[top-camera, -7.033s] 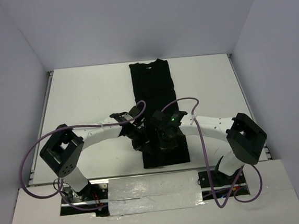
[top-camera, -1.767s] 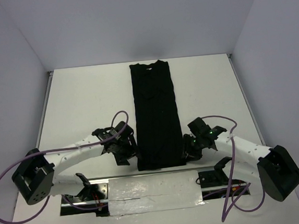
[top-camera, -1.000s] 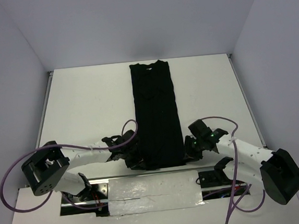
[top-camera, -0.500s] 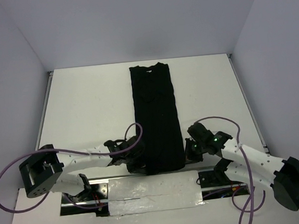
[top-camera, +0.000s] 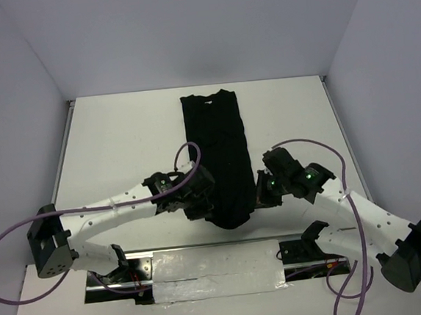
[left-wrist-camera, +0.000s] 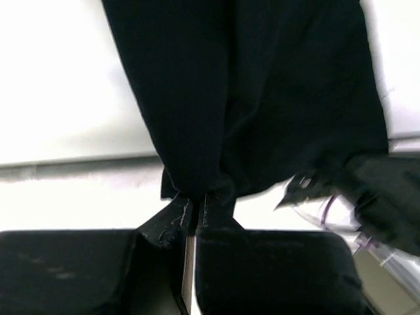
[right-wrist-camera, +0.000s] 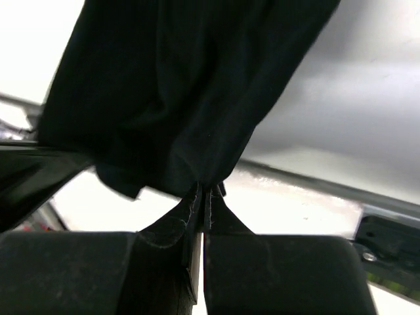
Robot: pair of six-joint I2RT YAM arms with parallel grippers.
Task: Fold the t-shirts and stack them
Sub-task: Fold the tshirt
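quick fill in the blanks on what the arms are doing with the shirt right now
1. The t-shirt is ___ in colour.
2. The left fingers and the right fingers are both ___ on its near end.
3. Its collar end lies toward the ___ edge of the table.
Missing words: black; shut; far

The t-shirt (top-camera: 217, 149) is plain black, unpatterned. The counter (top-camera: 121, 143) is white. White arms (top-camera: 108, 210) with black joints trail purple cables (top-camera: 298, 142); silvery-grey tape (top-camera: 217, 270) lies at six o'clock.
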